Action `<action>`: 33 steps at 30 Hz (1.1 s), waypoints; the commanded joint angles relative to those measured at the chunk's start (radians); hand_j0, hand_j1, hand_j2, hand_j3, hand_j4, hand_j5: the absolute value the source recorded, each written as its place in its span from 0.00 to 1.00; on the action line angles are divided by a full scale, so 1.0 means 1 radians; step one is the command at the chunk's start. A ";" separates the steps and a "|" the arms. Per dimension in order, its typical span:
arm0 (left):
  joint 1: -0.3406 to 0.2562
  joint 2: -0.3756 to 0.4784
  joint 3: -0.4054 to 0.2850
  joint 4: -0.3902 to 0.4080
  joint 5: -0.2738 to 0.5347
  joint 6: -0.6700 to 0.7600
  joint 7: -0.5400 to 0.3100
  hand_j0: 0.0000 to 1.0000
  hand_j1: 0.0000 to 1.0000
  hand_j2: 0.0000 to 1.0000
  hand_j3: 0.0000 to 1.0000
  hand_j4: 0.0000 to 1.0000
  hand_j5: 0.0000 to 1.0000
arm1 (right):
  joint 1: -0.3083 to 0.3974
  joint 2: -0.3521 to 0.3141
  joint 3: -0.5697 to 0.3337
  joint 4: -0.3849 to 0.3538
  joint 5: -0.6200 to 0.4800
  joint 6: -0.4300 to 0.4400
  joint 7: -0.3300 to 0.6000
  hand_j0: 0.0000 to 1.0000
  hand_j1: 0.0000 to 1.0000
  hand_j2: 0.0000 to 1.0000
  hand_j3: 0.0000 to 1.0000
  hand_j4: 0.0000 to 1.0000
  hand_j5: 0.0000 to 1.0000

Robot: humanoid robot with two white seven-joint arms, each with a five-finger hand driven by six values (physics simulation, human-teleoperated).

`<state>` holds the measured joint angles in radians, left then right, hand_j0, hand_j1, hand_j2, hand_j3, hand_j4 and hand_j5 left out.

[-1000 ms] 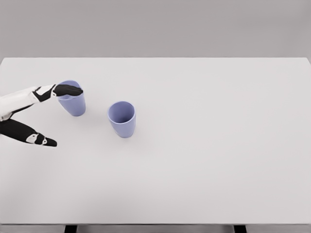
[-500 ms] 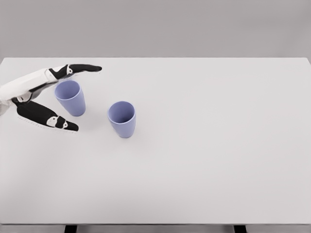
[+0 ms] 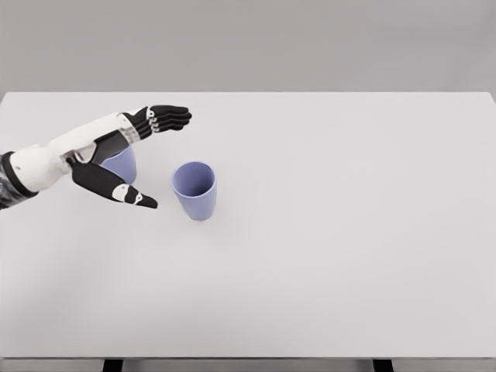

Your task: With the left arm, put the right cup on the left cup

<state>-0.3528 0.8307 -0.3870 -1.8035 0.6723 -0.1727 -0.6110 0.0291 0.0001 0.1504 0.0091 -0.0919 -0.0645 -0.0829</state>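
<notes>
The left arm (image 3: 54, 159) is coming in from the left edge of the head view, white at the wrist and dark at the end by that edge, and it is reaching across the near-left part of the white counter (image 3: 325, 256). The left hand (image 3: 128, 159) is standing wide open and is holding nothing: the four fingers (image 3: 167, 118) are stretching out together toward the right along the far side, while the thumb (image 3: 128, 193) is pointing right along the near side, well apart from them.

The left cup (image 3: 122, 166) is sitting upright on the counter in the gap between fingers and thumb. Most of it is hidden behind the hand, so only part of its blue wall is showing, and whether the hand is touching it cannot be told from this view.

Just to the right, the right cup (image 3: 194, 190) is standing upright on the counter with its mouth facing up, blue like the other one. It is standing apart from the left cup. The thumb tip is ending near its left side without reaching it, and the fingertips are lying beyond and to the left of its rim.

Farther right, the counter is running on to its right edge, with a plain grey wall (image 3: 310, 43) behind it.
</notes>
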 commanded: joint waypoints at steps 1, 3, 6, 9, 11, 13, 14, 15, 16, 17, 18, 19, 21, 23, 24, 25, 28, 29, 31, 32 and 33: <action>0.000 -0.008 0.000 0.000 0.007 0.019 0.000 1.00 1.00 1.00 1.00 1.00 1.00 | 0.000 0.000 0.000 0.000 0.000 0.000 0.000 1.00 1.00 1.00 1.00 1.00 1.00; 0.000 -0.008 0.000 0.000 0.007 0.053 0.000 1.00 1.00 1.00 1.00 1.00 1.00 | 0.000 0.000 0.000 0.000 0.000 0.000 0.000 1.00 1.00 1.00 1.00 1.00 1.00; 0.006 -0.013 0.000 0.001 0.001 0.064 0.000 1.00 1.00 1.00 1.00 1.00 1.00 | 0.000 0.000 0.000 0.000 0.000 0.000 0.000 1.00 1.00 1.00 1.00 1.00 1.00; 0.025 -0.030 0.004 0.001 -0.054 0.105 0.000 1.00 1.00 1.00 1.00 1.00 1.00 | 0.000 0.000 0.000 0.000 0.000 0.000 0.000 1.00 1.00 1.00 1.00 1.00 1.00; 0.032 -0.041 0.004 0.001 -0.074 0.107 0.000 1.00 1.00 1.00 1.00 1.00 1.00 | 0.000 0.000 0.000 0.000 0.000 0.000 0.000 1.00 1.00 1.00 1.00 1.00 1.00; 0.037 -0.042 0.007 0.001 -0.089 0.107 0.010 1.00 1.00 1.00 1.00 1.00 1.00 | 0.000 0.000 0.000 0.000 0.000 0.000 0.000 1.00 1.00 1.00 1.00 1.00 1.00; 0.037 -0.050 0.010 0.001 -0.105 0.107 0.011 1.00 1.00 1.00 1.00 1.00 1.00 | 0.000 0.000 0.000 0.000 0.000 0.000 0.000 1.00 1.00 1.00 1.00 1.00 1.00; 0.037 -0.064 0.011 0.001 -0.108 0.108 0.013 1.00 1.00 1.00 1.00 1.00 1.00 | 0.000 0.000 0.000 0.000 0.000 0.000 0.000 1.00 1.00 1.00 1.00 1.00 1.00; 0.037 -0.065 0.013 0.001 -0.109 0.108 0.014 1.00 1.00 1.00 1.00 1.00 1.00 | 0.000 0.000 0.000 0.000 0.000 0.000 0.000 1.00 1.00 1.00 1.00 1.00 1.00; 0.037 -0.068 0.013 0.001 -0.109 0.108 0.028 1.00 1.00 1.00 1.00 1.00 1.00 | 0.000 0.000 0.000 0.000 0.000 0.000 0.000 1.00 1.00 1.00 1.00 1.00 1.00; 0.037 -0.070 0.014 0.001 -0.109 0.108 0.048 1.00 1.00 1.00 1.00 1.00 1.00 | 0.000 0.000 0.000 0.000 0.000 0.000 0.000 1.00 1.00 1.00 1.00 1.00 1.00; 0.038 -0.073 0.014 0.001 -0.108 0.119 0.054 1.00 1.00 1.00 1.00 1.00 1.00 | 0.000 0.000 0.000 0.000 0.000 0.000 0.000 1.00 1.00 1.00 1.00 1.00 1.00; 0.040 -0.091 0.017 0.001 -0.108 0.147 0.056 1.00 1.00 1.00 1.00 1.00 1.00 | 0.000 0.000 0.000 0.000 0.000 0.000 0.000 1.00 1.00 1.00 1.00 1.00 1.00; 0.048 -0.096 0.019 0.001 -0.106 0.151 0.057 1.00 1.00 1.00 1.00 1.00 1.00 | 0.000 0.000 0.000 0.000 0.000 0.000 0.000 1.00 1.00 1.00 1.00 1.00 1.00; 0.054 -0.105 0.025 0.001 -0.106 0.151 0.057 1.00 1.00 1.00 1.00 1.00 1.00 | 0.000 0.000 0.000 0.000 0.000 0.000 -0.001 1.00 1.00 1.00 1.00 1.00 1.00; 0.060 -0.110 0.028 0.001 -0.106 0.151 0.057 1.00 1.00 1.00 1.00 1.00 1.00 | 0.000 0.000 0.000 0.000 0.000 0.000 0.000 1.00 1.00 1.00 1.00 1.00 1.00; 0.089 -0.116 0.051 0.001 -0.108 0.153 0.057 1.00 1.00 1.00 1.00 1.00 1.00 | 0.000 0.000 0.000 0.000 0.000 0.000 0.000 1.00 1.00 1.00 1.00 1.00 1.00; 0.101 -0.117 0.059 0.001 -0.108 0.153 0.057 1.00 1.00 1.00 1.00 1.00 1.00 | 0.000 0.000 0.000 0.000 0.000 0.000 0.000 1.00 1.00 1.00 1.00 1.00 1.00; 0.106 -0.140 0.076 0.001 -0.108 0.194 0.057 1.00 1.00 1.00 1.00 1.00 1.00 | 0.000 0.000 0.000 0.000 0.000 0.000 0.000 1.00 1.00 1.00 1.00 1.00 1.00; 0.107 -0.142 0.080 0.001 -0.108 0.199 0.057 1.00 1.00 1.00 1.00 1.00 1.00 | 0.000 0.000 0.000 0.000 0.000 0.000 0.000 1.00 1.00 1.00 1.00 1.00 1.00; 0.107 -0.142 0.082 0.001 -0.108 0.200 0.059 1.00 1.00 1.00 1.00 1.00 1.00 | 0.000 0.000 0.000 0.000 0.000 0.000 0.000 1.00 1.00 1.00 1.00 1.00 1.00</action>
<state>-0.2439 0.6965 -0.3167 -1.8018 0.5585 0.0129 -0.5517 0.0291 0.0001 0.1504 0.0091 -0.0919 -0.0644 -0.0830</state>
